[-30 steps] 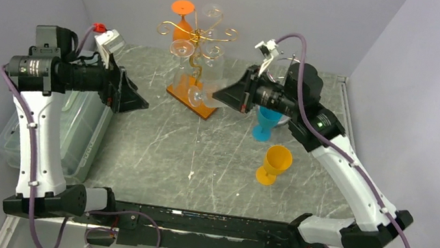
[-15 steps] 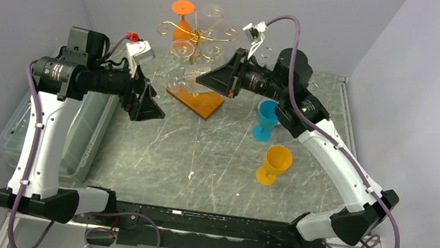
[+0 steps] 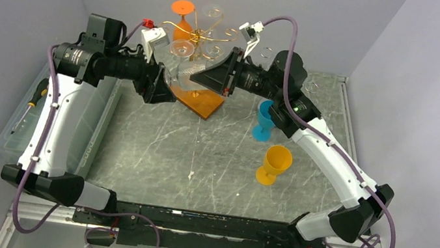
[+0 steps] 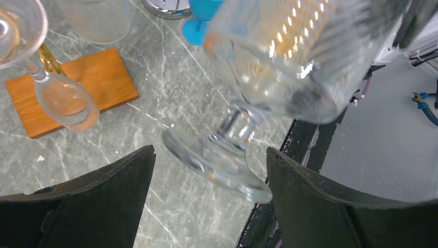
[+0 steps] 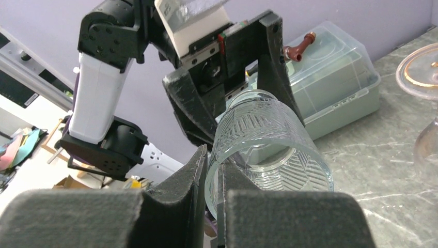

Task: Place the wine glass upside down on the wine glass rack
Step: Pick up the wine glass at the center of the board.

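the right claw (image 5: pixel 213 166) is nearly closed and pinches the rim of the clear wine glass with lines cut in it (image 5: pixel 268 147), 1 finger inside the bowl and 1 outside. the wine glass is up in the air, lying on its side, close by the gold wire rack on an orange wood block (image 3: pixel 200 100). its open end points at the right claw and its round foot points at the left claw (image 4: pixel 209 155). the left claw is open wide, with its 2 black fingers (image 4: pixel 103 191) on each side of the foot; i cannot tell if they touch it. 1 orange glass (image 3: pixel 182 16) and some clear glasses (image 4: pixel 67 103) hang upside down on the rack. a blue cup on a stem (image 3: pixel 264 121) and a yellow cup on a stem (image 3: pixel 274 164) stand on the grey stone table (image 3: pixel 199 160), to the right of the rack. a clear plastic box (image 3: pixel 80 136) sits by the left arm
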Controlling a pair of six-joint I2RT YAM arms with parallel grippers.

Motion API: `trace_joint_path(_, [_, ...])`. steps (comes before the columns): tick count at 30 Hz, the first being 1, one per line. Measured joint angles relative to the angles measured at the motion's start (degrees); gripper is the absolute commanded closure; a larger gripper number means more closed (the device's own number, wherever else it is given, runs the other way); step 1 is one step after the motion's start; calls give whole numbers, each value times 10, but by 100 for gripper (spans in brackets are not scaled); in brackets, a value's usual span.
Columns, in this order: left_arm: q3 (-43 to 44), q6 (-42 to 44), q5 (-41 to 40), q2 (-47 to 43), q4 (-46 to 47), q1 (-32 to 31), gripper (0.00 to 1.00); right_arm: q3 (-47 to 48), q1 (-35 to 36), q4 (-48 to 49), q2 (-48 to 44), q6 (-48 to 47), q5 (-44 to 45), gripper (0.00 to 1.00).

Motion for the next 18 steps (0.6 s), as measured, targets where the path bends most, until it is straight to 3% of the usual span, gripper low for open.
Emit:
trace_joint_path(4, [2,-10,-14,7,16,-1,33,-16,7,11,5,1,1,100])
trace_joint_path(12, [3,-43,-47,6,40,-3,88,-38,25,29,10,-3,27,100])
trace_joint_path(14, [3,-61,-67,6,40,-3,93,-48,33,36,11,-8,44,100])
trace_joint_path(18, [3,-79,-103,6,40,-4,98,-73,41,60,11,-10,60,81])
